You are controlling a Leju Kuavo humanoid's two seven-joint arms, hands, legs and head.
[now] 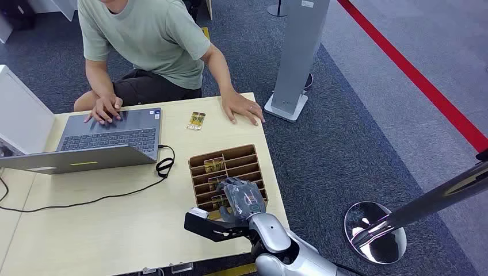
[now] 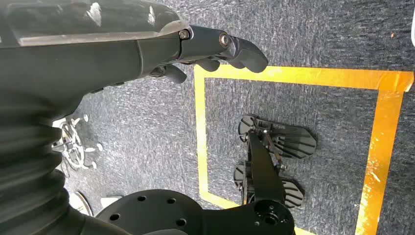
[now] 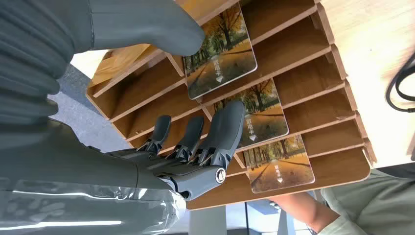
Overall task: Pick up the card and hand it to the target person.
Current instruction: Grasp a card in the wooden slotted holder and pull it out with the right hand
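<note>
Pale wood table (image 1: 115, 230) — grey carpet (image 1: 357, 144), red floor stripe (image 1: 414, 75)

card rack (image 3: 313, 63): brown wood, matt, slotted
cards (image 3: 220, 51): glossy printed faces
surface (image 1: 115, 230): pale wood-look, smooth
right robot hand (image 3: 195, 142): grey plastic, matt
floor (image 2: 313, 34): rough grey carpet
stanchion base (image 1: 374, 233): polished mirror metal

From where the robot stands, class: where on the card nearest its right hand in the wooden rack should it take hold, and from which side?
Grip the card's free upper edge, thumb on one face and fingers on the other, coming from above the wooden rack. The card leans in a slot with its lower edge hidden behind a divider. The right hand already hovers there.
</note>
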